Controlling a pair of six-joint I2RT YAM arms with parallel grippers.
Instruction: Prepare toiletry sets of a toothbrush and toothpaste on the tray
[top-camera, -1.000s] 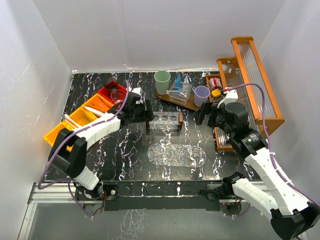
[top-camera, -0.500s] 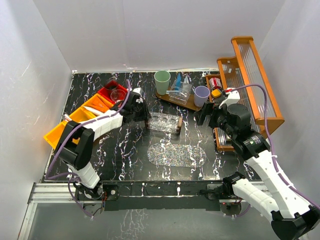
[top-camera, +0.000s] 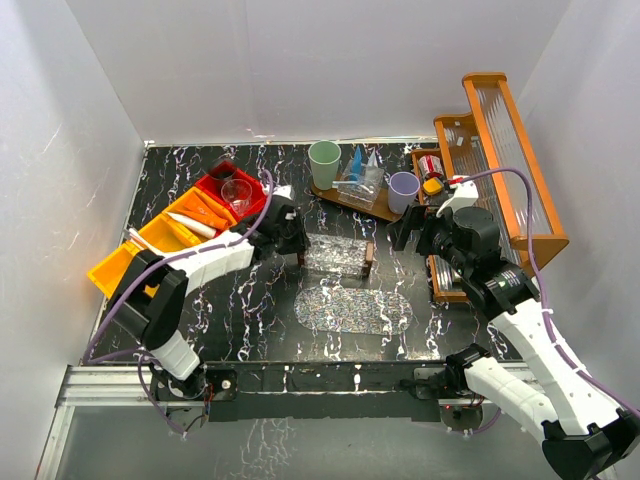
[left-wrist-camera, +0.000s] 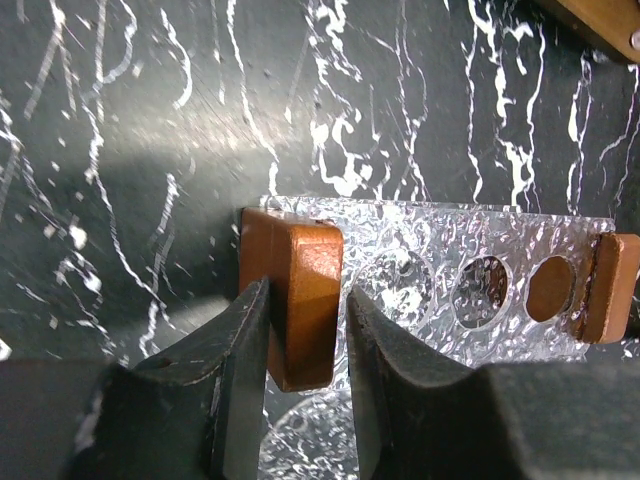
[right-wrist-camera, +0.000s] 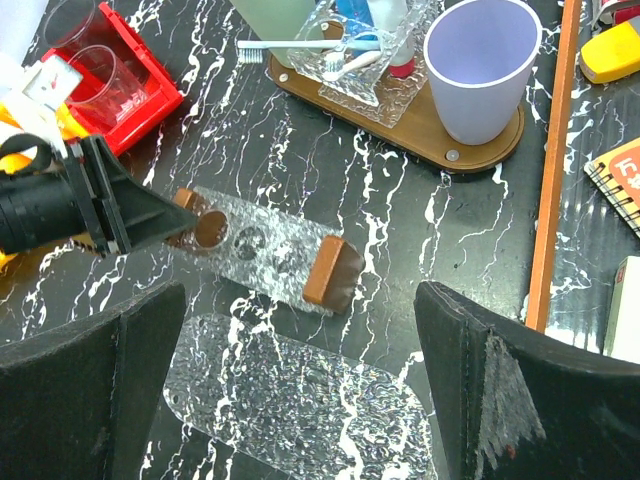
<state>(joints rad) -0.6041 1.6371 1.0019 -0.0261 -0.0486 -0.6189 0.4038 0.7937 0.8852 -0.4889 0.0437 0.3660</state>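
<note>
A clear textured holder (top-camera: 335, 253) with round holes and wooden end blocks lies mid-table. My left gripper (left-wrist-camera: 305, 300) is shut on its left end block (left-wrist-camera: 300, 260). The right gripper (right-wrist-camera: 300, 330) hangs open above the holder's other block (right-wrist-camera: 330, 272), touching nothing. At the back a wooden tray (top-camera: 372, 207) carries a green cup (top-camera: 324, 163), a lilac cup (right-wrist-camera: 480, 65), a toothbrush (right-wrist-camera: 300, 45) and a blue tube (top-camera: 355, 160). A clear oval plate (top-camera: 352, 308) lies nearer me.
Red, orange and yellow bins (top-camera: 125, 262) line the left side, holding clear glass cups (right-wrist-camera: 100, 75), tubes and brushes. A wooden shelf (top-camera: 500, 150) with small items stands at the right. White walls close in the table.
My left gripper has shut on the holder's left end block. The holder has shifted a little to the right and turned. The right arm has stayed put.
</note>
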